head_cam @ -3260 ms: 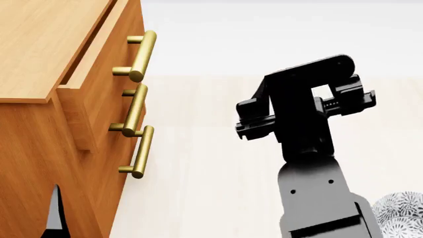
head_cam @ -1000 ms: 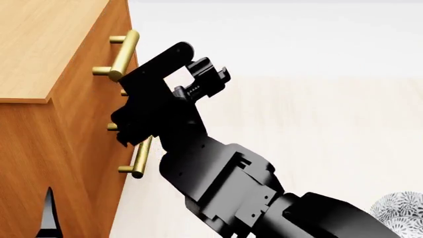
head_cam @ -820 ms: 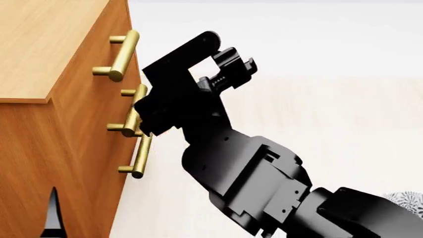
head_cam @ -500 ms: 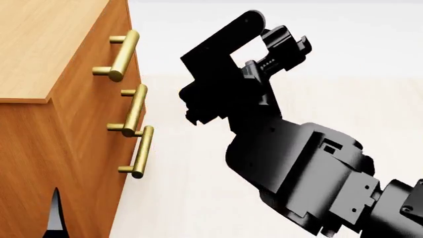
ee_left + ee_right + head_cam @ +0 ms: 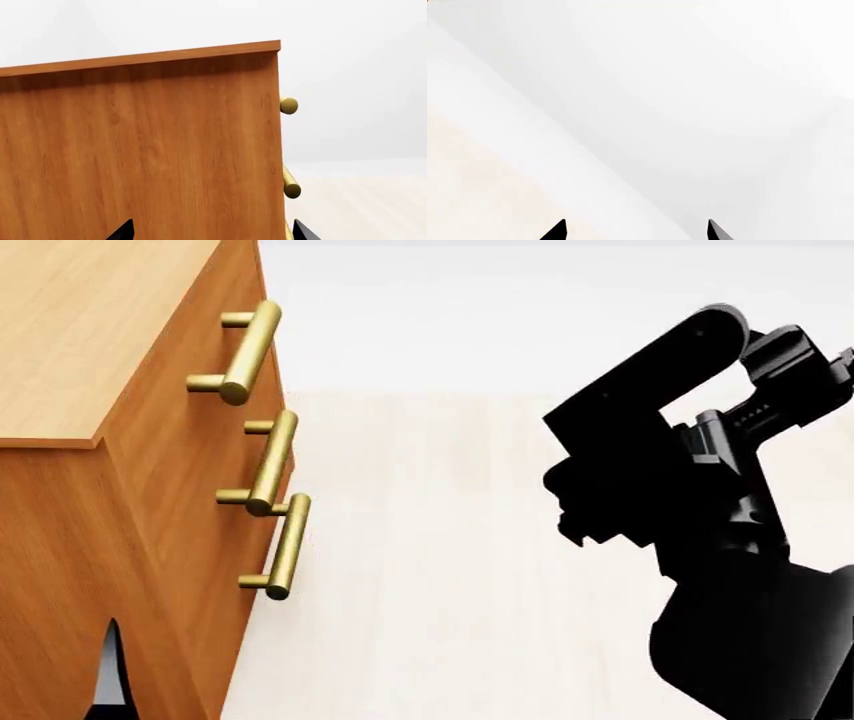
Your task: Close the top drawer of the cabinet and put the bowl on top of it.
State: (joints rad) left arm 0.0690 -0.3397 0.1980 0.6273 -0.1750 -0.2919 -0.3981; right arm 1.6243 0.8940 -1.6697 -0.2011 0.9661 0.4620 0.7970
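The orange-brown cabinet [image 5: 80, 340] fills the left of the head view. Its top drawer [image 5: 200, 350] sits flush with the two drawers below, brass handle [image 5: 250, 350] sticking out. My right gripper [image 5: 801, 360] hangs well to the right of the cabinet front, touching nothing. In the right wrist view the right gripper [image 5: 636, 231] is open and empty, facing pale floor and wall. In the left wrist view my left gripper [image 5: 213, 232] is open, close to the cabinet's side wall [image 5: 147, 150]. The bowl is hidden.
Two lower drawer handles [image 5: 274, 465] [image 5: 287, 545] project from the cabinet front. Pale wooden floor [image 5: 427, 570] lies between the cabinet and my right arm [image 5: 747, 640]. One left fingertip [image 5: 110, 680] shows beside the cabinet's near wall.
The top drawer, open earlier, now sits flush. My right arm has swung right, away from the handles, and now covers the corner where the bowl showed.
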